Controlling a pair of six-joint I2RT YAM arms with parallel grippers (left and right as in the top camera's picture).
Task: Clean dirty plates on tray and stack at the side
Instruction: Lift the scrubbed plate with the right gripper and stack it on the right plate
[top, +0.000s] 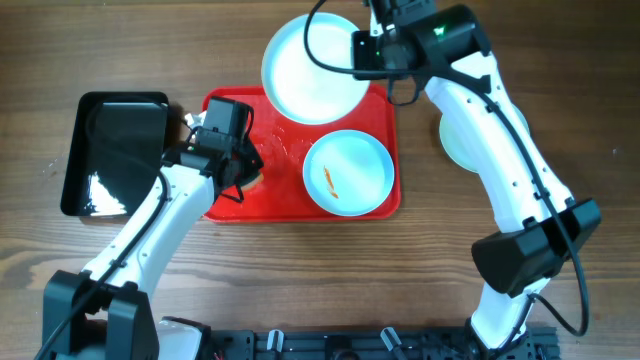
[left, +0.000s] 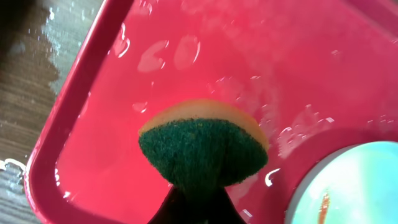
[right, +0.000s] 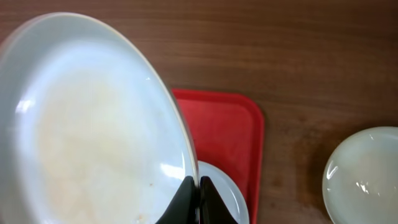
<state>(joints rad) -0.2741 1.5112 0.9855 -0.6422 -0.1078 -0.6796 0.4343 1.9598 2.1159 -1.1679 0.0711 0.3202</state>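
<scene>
Green-faced sponge (left: 202, 149) in the left tool (left: 196, 200) shows plainly only wrist-side.

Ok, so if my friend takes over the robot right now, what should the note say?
Left gripper: shut on sponge over the wet tray.
Right gripper: shut on the raised plate by its rim, above the tray's far edge.
On the tray: smeared plate, orange streak.
On the table beside the tray: side plate, done.
Left: scrub smeared plate, stack all three.
</scene>
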